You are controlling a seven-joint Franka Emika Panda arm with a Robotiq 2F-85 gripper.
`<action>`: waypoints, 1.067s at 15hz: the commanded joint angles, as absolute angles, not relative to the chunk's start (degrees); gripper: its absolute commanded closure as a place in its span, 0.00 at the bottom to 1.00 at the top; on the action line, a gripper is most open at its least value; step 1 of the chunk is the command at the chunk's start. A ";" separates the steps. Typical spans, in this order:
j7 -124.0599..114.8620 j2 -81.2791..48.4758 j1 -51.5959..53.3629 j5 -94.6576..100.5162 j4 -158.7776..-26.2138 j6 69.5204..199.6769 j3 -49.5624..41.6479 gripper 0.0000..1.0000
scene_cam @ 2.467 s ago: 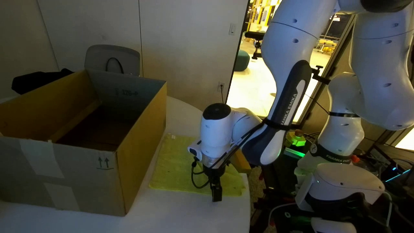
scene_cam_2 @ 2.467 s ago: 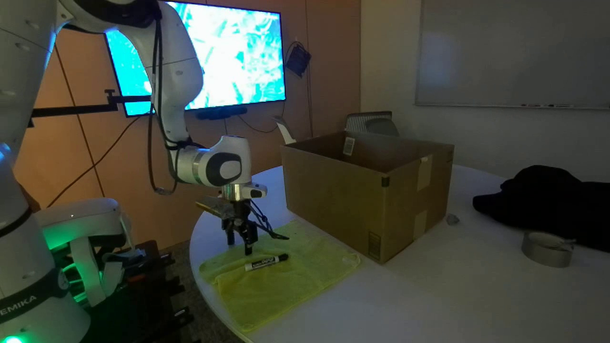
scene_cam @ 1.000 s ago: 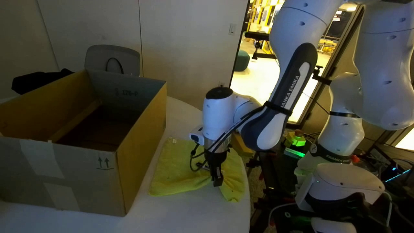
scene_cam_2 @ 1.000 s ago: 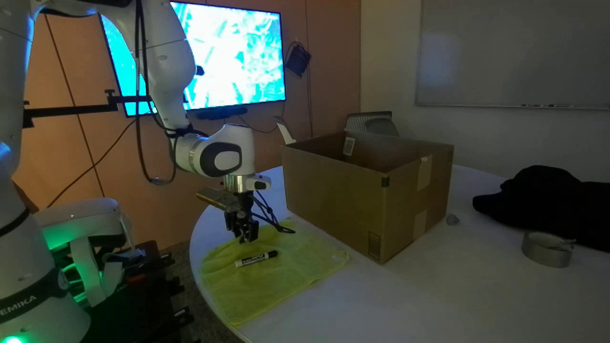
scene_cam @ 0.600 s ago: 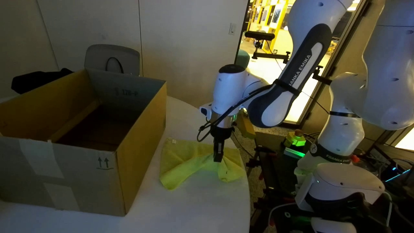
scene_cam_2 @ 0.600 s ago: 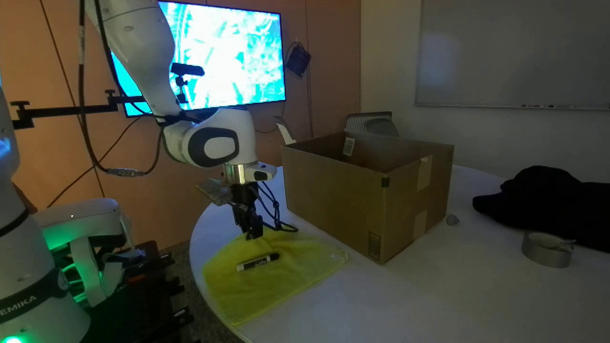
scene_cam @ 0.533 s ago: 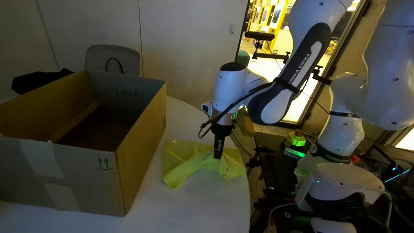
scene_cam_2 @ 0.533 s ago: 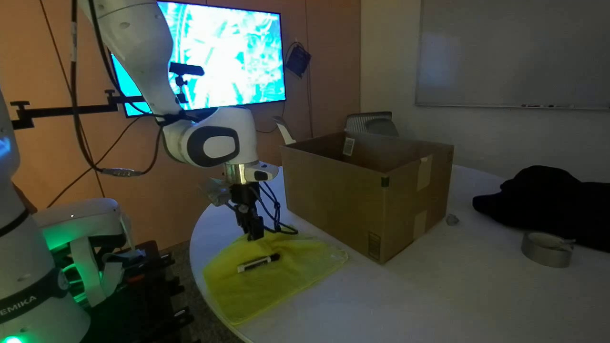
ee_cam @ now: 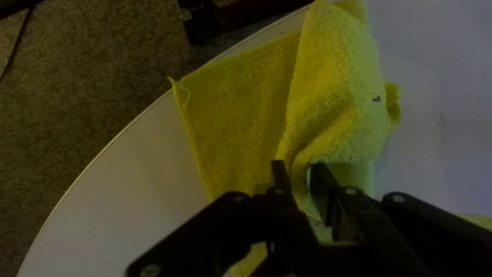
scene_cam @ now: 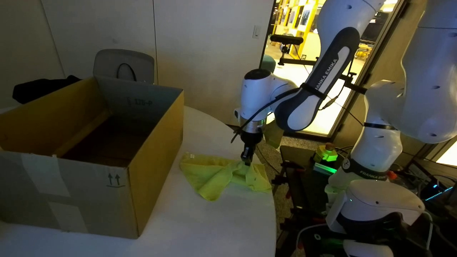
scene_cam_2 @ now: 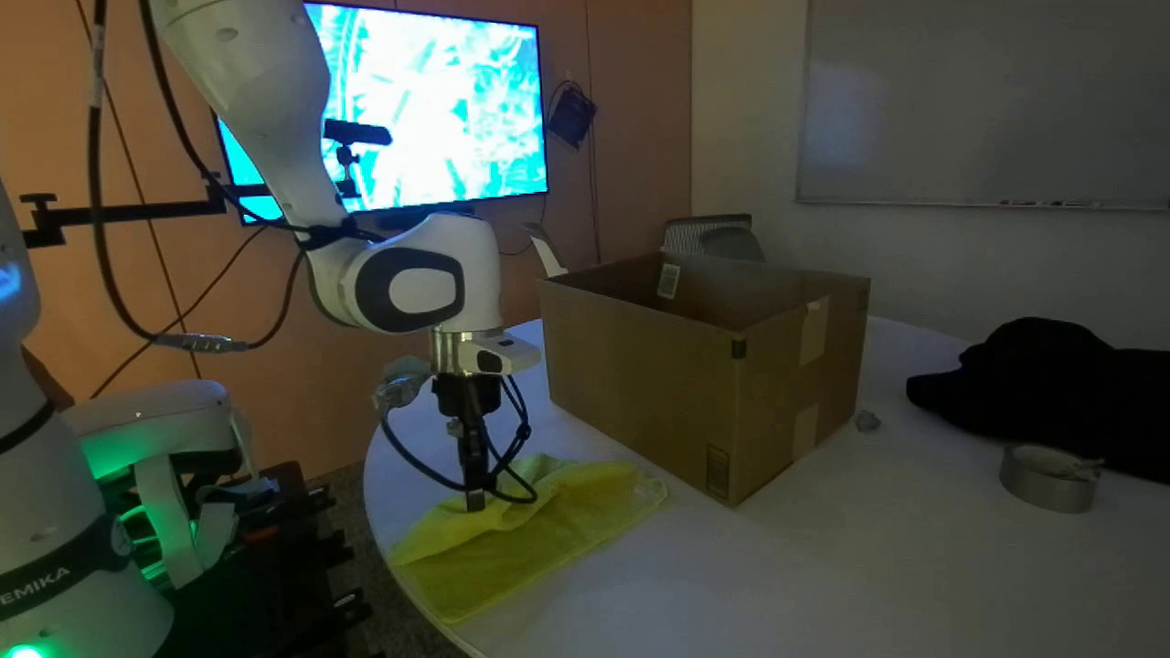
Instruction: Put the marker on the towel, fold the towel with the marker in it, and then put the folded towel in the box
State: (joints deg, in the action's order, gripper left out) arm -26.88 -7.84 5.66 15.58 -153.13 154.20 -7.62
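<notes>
Gripper (ee_cam: 298,165) points down, its fingers (ee_cam: 323,180) opening on a gathered edge of the towel (ee_cam: 284,104), presumably to leave that edge over the marker. Marker itself is visible in no view; judged to lie beneath the fold (ee_cam: 338,96). Towel rests, only partly folded, on the tabletop (scene_cam_2: 914,567) just beside the box (scene_cam_2: 640,375), whose open top appears positioned to receive the bundle later. Wrist view alone shows cloth between the fingers; it leaves out the box. Box floor (scene_cam: 110,142) shows in an exterior view, though not in both.
</notes>
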 commanded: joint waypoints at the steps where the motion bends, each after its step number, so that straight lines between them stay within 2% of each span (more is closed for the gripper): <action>1: -29.88 -6.78 5.13 16.31 -153.90 153.40 -7.37 0.43; 6: -31.87 -6.20 4.01 17.32 -153.66 152.98 -8.67 0.06; 7: -32.13 -6.12 3.67 17.51 -153.67 152.99 -9.02 0.01; 16: -29.55 -9.89 0.58 14.20 -154.35 152.97 -9.65 0.00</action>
